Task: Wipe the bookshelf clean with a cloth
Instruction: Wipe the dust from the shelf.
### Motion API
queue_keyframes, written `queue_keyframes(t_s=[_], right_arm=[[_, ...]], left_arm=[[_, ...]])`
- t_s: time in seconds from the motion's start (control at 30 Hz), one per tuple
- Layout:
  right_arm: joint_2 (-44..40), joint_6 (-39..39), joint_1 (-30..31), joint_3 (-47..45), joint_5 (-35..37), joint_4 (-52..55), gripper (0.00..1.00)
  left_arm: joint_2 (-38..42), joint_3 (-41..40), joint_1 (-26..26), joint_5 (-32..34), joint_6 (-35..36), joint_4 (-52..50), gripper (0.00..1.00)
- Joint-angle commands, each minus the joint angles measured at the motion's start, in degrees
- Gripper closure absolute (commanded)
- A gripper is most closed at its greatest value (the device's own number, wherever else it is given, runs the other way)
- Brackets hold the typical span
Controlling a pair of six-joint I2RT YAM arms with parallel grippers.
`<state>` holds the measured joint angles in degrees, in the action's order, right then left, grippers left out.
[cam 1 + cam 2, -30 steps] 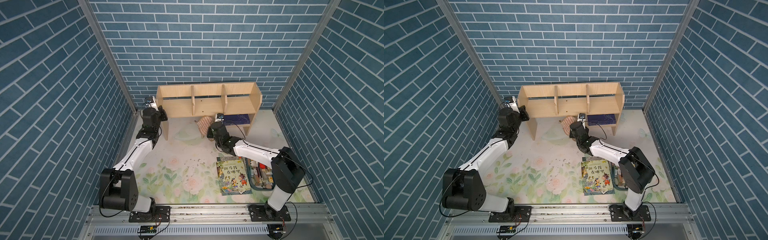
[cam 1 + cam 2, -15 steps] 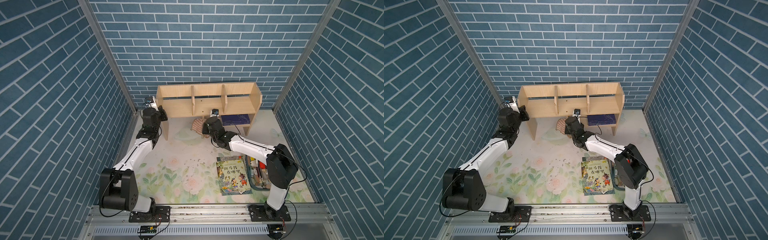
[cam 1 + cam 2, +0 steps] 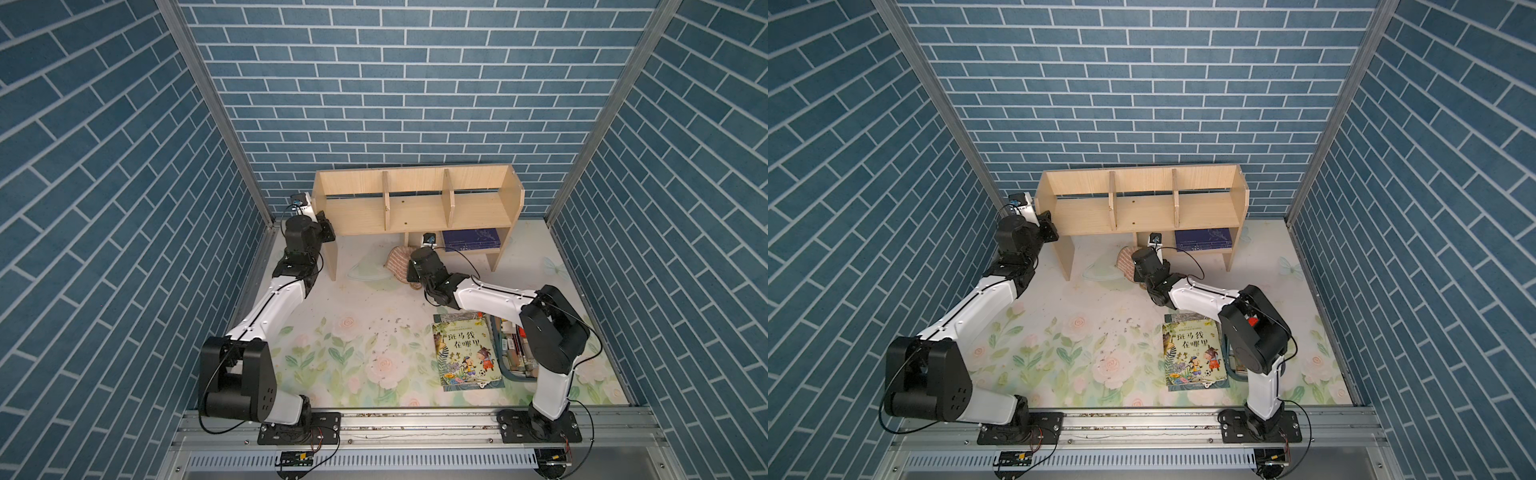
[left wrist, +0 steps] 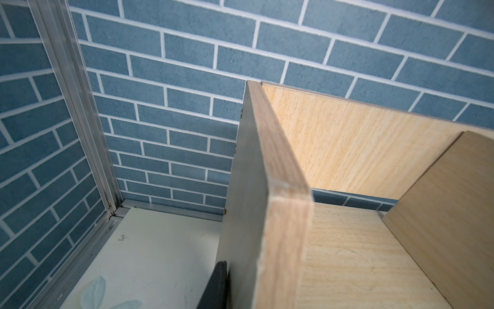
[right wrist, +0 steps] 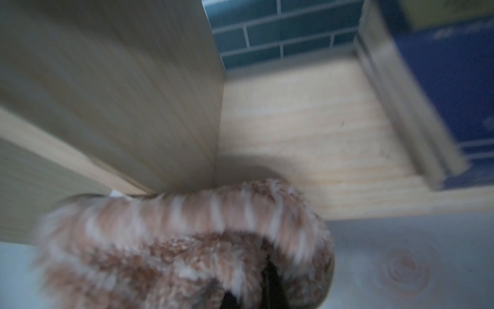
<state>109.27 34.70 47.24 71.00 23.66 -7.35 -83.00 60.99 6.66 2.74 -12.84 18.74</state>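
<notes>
Our right claw (image 5: 248, 291) pinches the soft, light, floppy cloth (image 3: 397, 262) mid-bunch against the bookshelf's (image 3: 415, 208) lower shelf (image 3: 467, 251) near the surface's (image 3: 353, 299) back edge, our left claw (image 3: 325, 227) seemingly clamping its stiff side panel (image 4: 267, 214).

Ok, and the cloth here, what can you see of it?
The cloth is a fluffy tan-pink rag with thin white stripes, bunched into a rounded wad. The right gripper is shut on it. It sits low at the front of the bookshelf, seemingly pressed against the end corner of the lower shelf; the blurred wrist view leaves contact uncertain.
</notes>
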Motion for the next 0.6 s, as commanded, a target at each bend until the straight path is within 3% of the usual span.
queue_keyframes(t_s=[0.0, 0.4, 0.57], right_arm=[[1.0, 2.7, 0.4, -2.2, -2.0, -2.4, 1.0], [-10.0, -2.1, -0.7, 5.8, 3.4, 4.4, 1.0], [-15.8, -2.9, -2.0, 4.3, 8.3, 7.2, 1.0]], left_arm=[[-1.4, -0.3, 2.1, -10.6, -8.2, 0.9, 1.0], [-1.5, -0.4, 2.1, -10.8, -8.3, 1.0, 1.0], [-1.5, -0.4, 2.1, -10.8, -8.3, 1.0, 1.0]])
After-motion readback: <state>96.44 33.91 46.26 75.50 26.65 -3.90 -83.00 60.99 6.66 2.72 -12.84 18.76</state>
